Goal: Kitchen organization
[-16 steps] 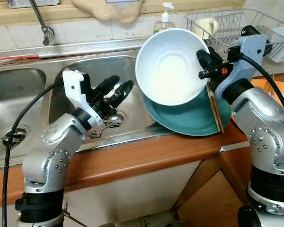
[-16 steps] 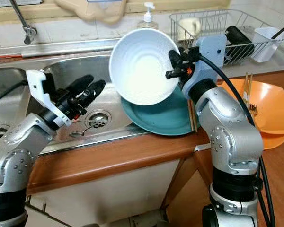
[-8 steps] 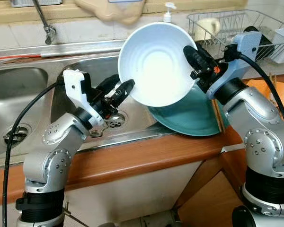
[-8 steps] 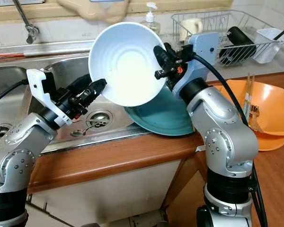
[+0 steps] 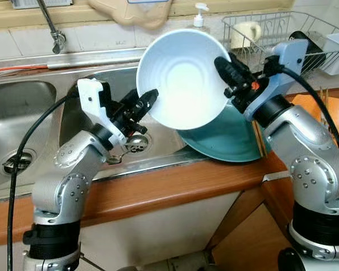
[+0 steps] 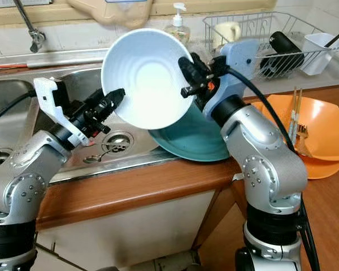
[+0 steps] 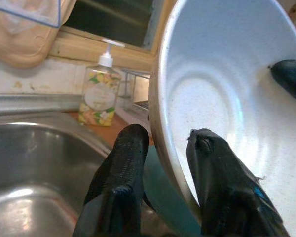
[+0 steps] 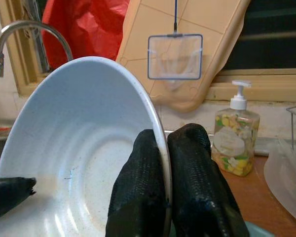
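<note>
Handover over sink | right end effector (image 6: 187,79) pinched white bowl (image 6: 140,79) rim, above teal plate (image 6: 195,138) | left end effector (image 7: 163,148) spread astride opposite rim | advisable: left clamps firmly before right releases.

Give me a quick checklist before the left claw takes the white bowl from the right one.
1. Right claw shut on the white bowl rim: ok.
2. Left claw straddles the opposite rim, one finger on each side: ok.
3. Left claw clamped on the rim: not ok, fingers not closed.
4. Bowl lifted off the teal plate: ok.
5. Bowl empty: ok.
6. Sink below free to receive the bowl: cannot tell; a spoon lies by the drain.
</note>
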Tool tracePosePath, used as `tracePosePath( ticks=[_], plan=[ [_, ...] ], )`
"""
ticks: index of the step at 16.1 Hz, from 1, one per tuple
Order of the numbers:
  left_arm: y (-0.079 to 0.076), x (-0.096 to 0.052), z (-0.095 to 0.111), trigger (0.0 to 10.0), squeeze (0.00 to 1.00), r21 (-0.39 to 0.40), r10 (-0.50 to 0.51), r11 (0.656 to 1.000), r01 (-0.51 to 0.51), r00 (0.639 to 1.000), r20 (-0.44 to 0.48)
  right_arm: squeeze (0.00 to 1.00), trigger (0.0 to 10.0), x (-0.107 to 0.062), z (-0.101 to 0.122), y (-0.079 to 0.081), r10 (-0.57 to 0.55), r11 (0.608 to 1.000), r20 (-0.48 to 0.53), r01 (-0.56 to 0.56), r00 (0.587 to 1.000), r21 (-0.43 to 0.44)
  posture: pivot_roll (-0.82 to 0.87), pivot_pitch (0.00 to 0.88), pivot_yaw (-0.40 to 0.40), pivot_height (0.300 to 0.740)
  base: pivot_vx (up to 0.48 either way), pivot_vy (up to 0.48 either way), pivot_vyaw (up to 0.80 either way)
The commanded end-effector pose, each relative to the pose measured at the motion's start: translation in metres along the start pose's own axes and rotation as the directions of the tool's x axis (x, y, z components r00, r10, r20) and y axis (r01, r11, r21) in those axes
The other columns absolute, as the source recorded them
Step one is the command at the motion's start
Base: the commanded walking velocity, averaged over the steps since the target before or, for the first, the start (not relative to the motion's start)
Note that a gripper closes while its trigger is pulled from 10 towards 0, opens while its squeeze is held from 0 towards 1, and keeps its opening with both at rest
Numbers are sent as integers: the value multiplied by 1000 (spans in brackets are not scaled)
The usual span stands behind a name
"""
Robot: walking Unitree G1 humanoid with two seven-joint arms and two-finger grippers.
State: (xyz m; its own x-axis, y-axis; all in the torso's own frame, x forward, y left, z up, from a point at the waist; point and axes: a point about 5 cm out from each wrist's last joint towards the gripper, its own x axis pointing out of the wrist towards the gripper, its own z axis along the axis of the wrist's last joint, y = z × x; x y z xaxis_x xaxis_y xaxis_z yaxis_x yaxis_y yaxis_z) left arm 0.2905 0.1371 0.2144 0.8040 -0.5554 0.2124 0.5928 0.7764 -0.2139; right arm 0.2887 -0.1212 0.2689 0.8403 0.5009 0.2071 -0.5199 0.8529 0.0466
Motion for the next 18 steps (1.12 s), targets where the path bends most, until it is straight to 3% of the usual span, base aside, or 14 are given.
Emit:
tracePosePath(
  ticks=[1,7,8,9,10,13,14,15,18],
  plan=[
    [17,-1,-1,0,0,25,132,991,-132,991,-19,0,0,-3,13,17,111,994,73,-110,991,-13,-45,0,30,740,0,0,0],
    [26,0,-1,0,0,60,229,972,-228,973,-15,0,0,-2,9,15,76,997,65,-75,995,-21,-44,0,35,740,0,0,0],
    [26,1,-1,0,0,78,238,969,-236,971,-18,0,1137,-2,9,16,75,997,64,-74,995,-22,-44,0,37,740,0,0,0],
    [27,1,0,0,0,89,250,965,-248,968,-12,0,4745,-1,8,16,73,997,61,-71,996,-23,-44,0,37,740,0,0,0],
    [27,2,0,0,0,95,259,962,-257,966,-6,0,10000,-1,8,16,68,997,58,-66,996,-27,-44,0,37,740,0,0,0],
    [24,9,9,0,0,67,256,964,-259,966,45,0,10000,-1,8,14,45,998,59,-43,997,-42,-47,0,42,740,0,0,0],
    [23,10,13,0,0,47,257,964,-261,964,75,953,10000,-1,9,13,39,999,66,-37,997,-32,-48,0,42,740,0,0,0],
    [23,10,17,0,0,25,258,965,-262,961,103,1000,10000,-2,10,11,35,999,71,-34,997,-24,-49,0,44,740,0,0,0],
    [24,10,31,0,0,-46,268,963,-264,944,192,1000,10000,-3,12,10,25,999,79,-23,997,-27,-49,0,44,740,0,0,0]
  ],
)
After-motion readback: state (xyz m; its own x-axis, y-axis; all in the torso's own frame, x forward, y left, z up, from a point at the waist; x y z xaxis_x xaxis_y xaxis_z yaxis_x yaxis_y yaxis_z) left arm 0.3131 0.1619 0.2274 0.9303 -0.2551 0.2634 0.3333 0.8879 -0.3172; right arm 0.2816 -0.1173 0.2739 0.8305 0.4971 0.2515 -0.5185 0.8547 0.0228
